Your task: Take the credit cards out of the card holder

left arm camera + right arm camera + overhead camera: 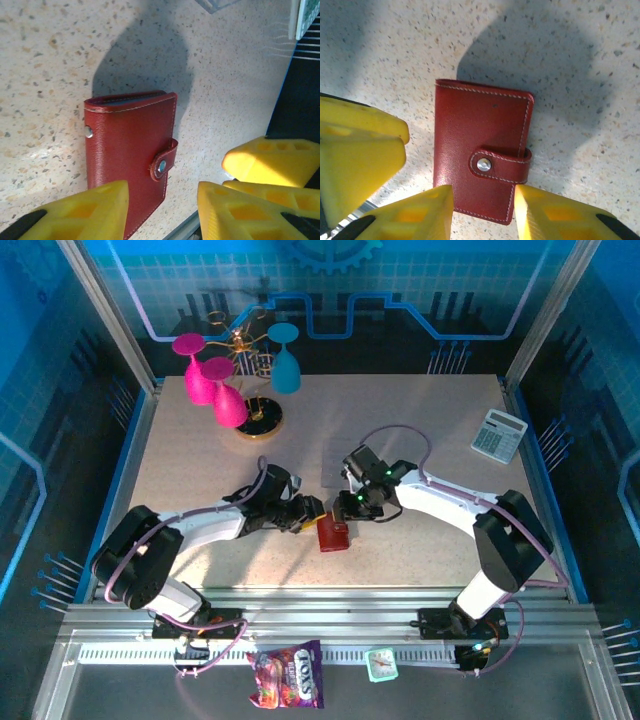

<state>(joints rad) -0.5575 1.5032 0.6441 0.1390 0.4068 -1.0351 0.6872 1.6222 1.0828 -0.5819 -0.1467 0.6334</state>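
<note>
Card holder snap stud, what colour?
Shiny silver snap stud on the tab of the red card holder. Best in the right wrist view.

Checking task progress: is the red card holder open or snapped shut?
Shut. The card holder lies folded flat on the table, its tab snapped over the front.

Card holder (480, 130): red leather-look skin, finely grained, with a soft sheen under the light.
Stitching (485, 91): pale thread along the edges and the tab.
Snap stud (483, 164): polished silver metal, glinting.
Tabletop (580, 50): beige, speckled, stone-look surface, smooth and matt.
Left hand (161, 215): yellow plastic fingers, matt, moulded with hollow cells.
Right hand (482, 215): the same matt yellow plastic.
Frame rail (330, 605): ribbed bare metal, dull shine.
Sweet packet (288, 675): glossy printed film, crinkled.
Calculator (499, 434): pale hard plastic casing.
</note>
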